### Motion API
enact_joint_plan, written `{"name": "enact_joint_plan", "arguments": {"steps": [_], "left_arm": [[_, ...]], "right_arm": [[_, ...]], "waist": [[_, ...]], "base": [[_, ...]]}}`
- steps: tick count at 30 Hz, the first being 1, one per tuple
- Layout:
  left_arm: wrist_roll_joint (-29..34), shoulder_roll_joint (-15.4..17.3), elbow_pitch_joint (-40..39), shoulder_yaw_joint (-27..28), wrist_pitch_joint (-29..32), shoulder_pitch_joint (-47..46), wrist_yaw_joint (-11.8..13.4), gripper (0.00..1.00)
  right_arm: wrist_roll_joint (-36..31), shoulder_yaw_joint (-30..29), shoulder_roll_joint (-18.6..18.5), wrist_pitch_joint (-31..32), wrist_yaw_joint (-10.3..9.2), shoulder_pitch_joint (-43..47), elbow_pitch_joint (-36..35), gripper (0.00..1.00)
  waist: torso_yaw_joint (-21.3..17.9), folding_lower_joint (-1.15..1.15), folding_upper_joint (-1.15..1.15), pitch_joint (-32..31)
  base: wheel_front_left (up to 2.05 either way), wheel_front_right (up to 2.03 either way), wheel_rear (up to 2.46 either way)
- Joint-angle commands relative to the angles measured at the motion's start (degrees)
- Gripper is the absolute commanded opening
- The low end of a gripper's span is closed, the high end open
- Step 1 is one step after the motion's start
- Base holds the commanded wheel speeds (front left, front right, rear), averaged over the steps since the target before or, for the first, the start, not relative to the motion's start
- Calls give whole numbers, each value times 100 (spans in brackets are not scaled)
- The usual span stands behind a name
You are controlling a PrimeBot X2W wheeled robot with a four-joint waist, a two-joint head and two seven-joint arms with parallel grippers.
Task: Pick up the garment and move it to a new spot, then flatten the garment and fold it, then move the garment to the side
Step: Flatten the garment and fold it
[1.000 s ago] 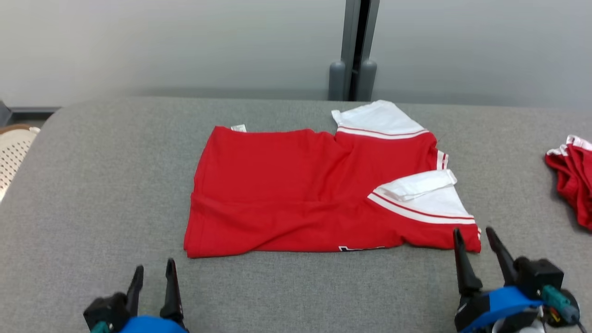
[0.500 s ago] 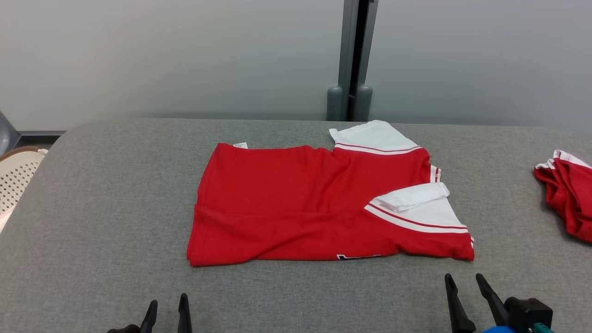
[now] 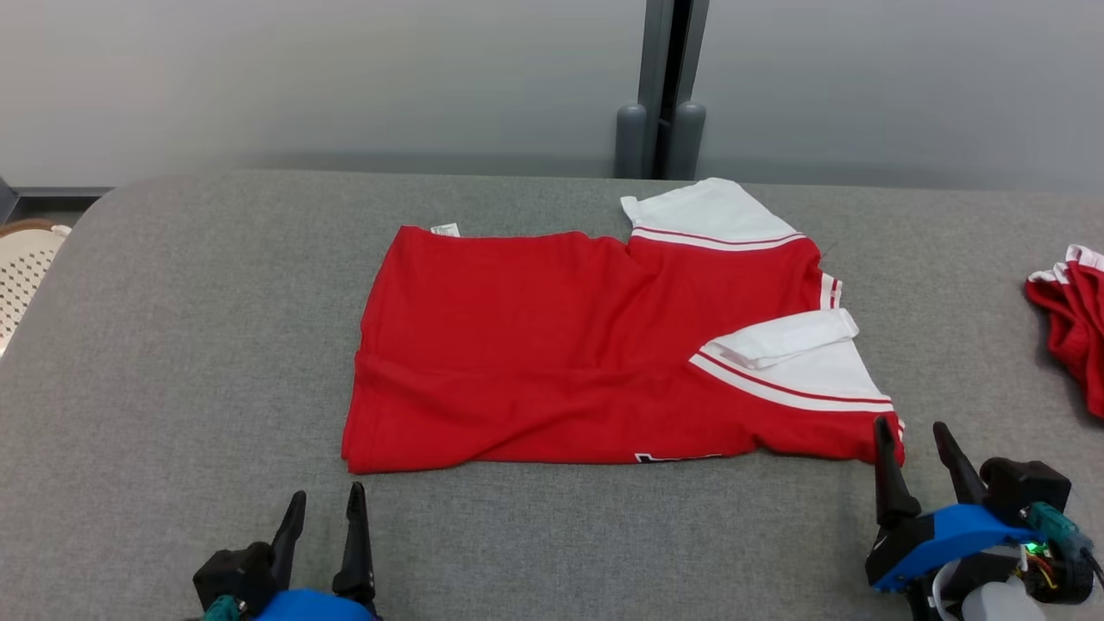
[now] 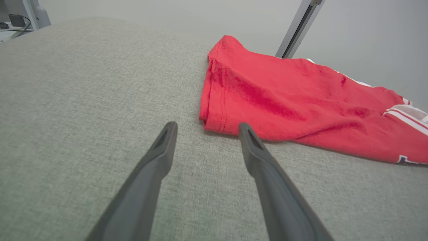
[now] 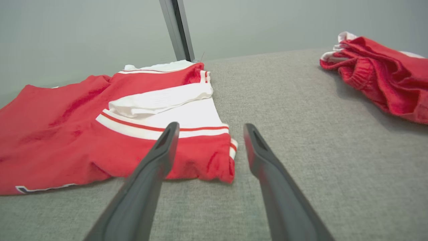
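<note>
Garment, a red shirt with white sleeves, lies folded in the middle of the desk, its long side running along the near edge. Both pincers sit low over that near edge, their bodies cut off by the bottom of the head view.

The left pincer is released, fingers apart and holding nothing. In the left wrist view the shirt's near left corner lies just beyond its fingertips, apart from them. The right pincer is released too, its fingers spread to either side of the near right corner. One fingertip overlaps the hem in the head view, and I cannot tell whether it touches the cloth.

A dark and white print shows along the near hem, mostly tucked under the fold and unreadable.

Toward the desk's right edge, well apart from the shirt, a second red cloth lies bunched and is cut off by the frame. Off the left edge is a pale perforated object, also cut off and hard to identify.

One white sleeve with red stripes lies on top of the shirt near its right end, cuff rolled back. Soft creases cross the red cloth toward the left. A second sleeve juts out at the far right corner, and a small label sits at the far left corner, too small to read.

Behind the far edge a grey post rises against a plain wall.
</note>
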Motion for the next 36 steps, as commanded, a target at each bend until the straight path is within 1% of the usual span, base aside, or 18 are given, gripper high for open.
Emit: {"name": "enact_joint_plan", "arguments": {"steps": [1, 8, 16, 20, 25, 28, 34, 35, 36], "left_arm": [[56, -3, -9, 0, -15, -110, -27, 100], [76, -2, 44, -93, -15, -417, -57, 100], [190, -4, 182, -88, -15, -790, -64, 100], [-59, 61, 355, -306, -15, -1043, -65, 100], [-78, 196, 738, -233, -15, -1287, -65, 100], [-14, 177, 899, -144, -15, -1377, -65, 100], [-260, 184, 1228, -467, -3, -1461, -66, 100], [-307, 187, 1276, -505, -1, -1469, -66, 98], [-341, 194, 1296, -530, 1, -1484, -66, 60]], "right_arm": [[-45, -58, -5, -28, 0, -159, 131, 100], [-81, -248, -6, -28, 0, -693, 1074, 100], [-138, -270, -2, -2, 0, -911, 1598, 100], [-162, -116, 5, 11, -1, -970, 1588, 100], [-166, -22, 7, 11, 0, -967, 1464, 100], [-148, 4, 7, 11, 0, -964, 1411, 100], [-74, 62, 7, 10, 0, -947, 1359, 100], [-67, 70, 7, 10, 0, -939, 1354, 100], [-48, 90, 8, 10, 0, -927, 1348, 100]], "waist": [[62, 0, 0, 96], [94, 0, 0, 368], [43, 0, 0, 603], [-43, 0, 0, 718], [-85, 0, 0, 786], [-106, 0, 0, 816], [-138, 0, 0, 842], [-142, 0, 0, 844], [-144, 0, 0, 847]], "base": [[0, 0, 0], [0, 0, 0], [0, 0, 0], [0, 0, 0], [0, 0, 0], [0, 0, 0], [0, 0, 0], [0, 0, 0], [0, 0, 0]]}}
